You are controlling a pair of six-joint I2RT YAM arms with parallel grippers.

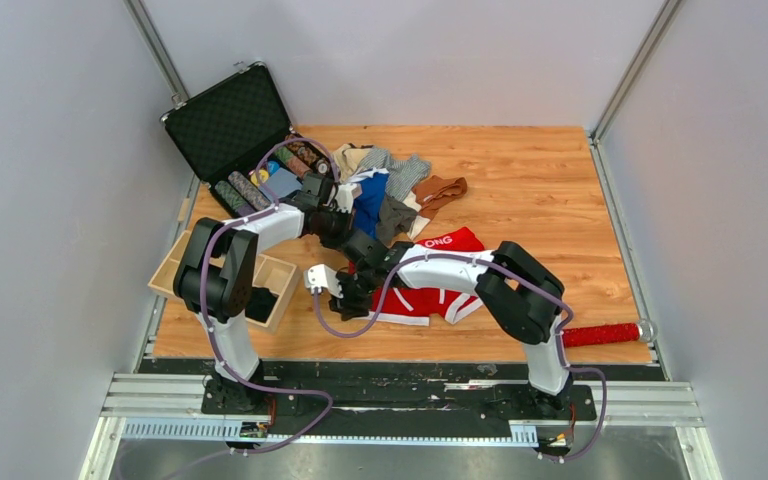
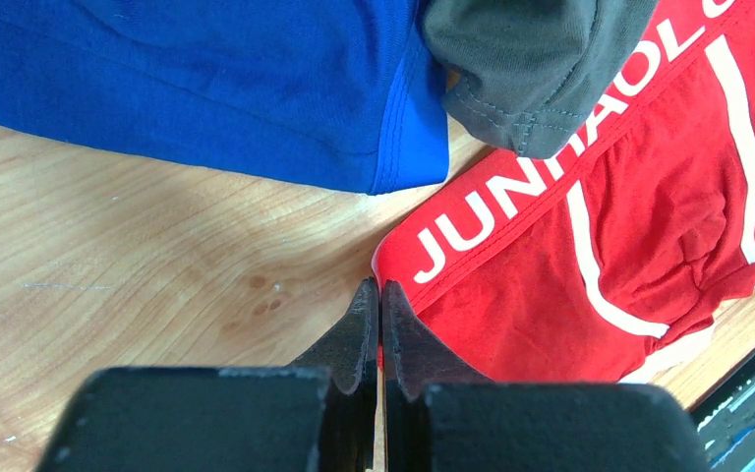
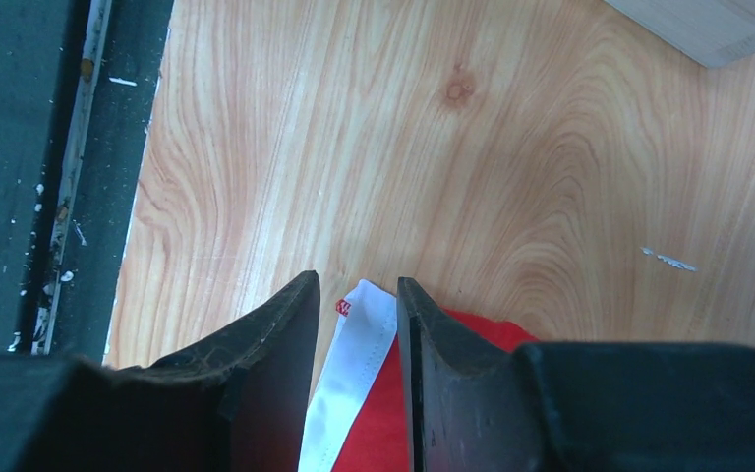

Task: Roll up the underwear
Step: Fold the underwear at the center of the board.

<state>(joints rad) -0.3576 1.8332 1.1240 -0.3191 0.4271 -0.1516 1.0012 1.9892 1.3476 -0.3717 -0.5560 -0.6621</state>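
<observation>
A pair of red underwear [image 1: 447,300] with white trim and a white-lettered waistband lies spread flat on the wooden table [image 1: 560,200], near the front edge and partly under the two arms, which reach in over it. The left gripper [image 2: 380,293] has its jaws pressed fully together and holds the corner of the red waistband, where cloth meets bare wood. Seen from the left wrist, the blue underwear [image 2: 206,88] lies just beyond the tips, and a dark grey garment [image 2: 531,59] overlaps both the blue piece and the top of the red waistband. The right gripper [image 3: 357,287] points toward the table's left front corner. Its jaws stand partly apart and a strip of the red pair's white trim lies in the gap between them, close against one finger [image 3: 423,339]; the jaws do not pinch the strip. Farther back, the rest of the underwear forms a loose pile [image 1: 400,180] of grey, beige, brown and blue pieces, just behind the red pair. An open black case [image 1: 225,120] stands at the back left corner with rolls of poker chips [image 1: 250,190] inside it, a shallow wooden tray [image 1: 275,275] sits at the left edge, and a red bristly stick [image 1: 600,334] lies along the front right edge.
</observation>
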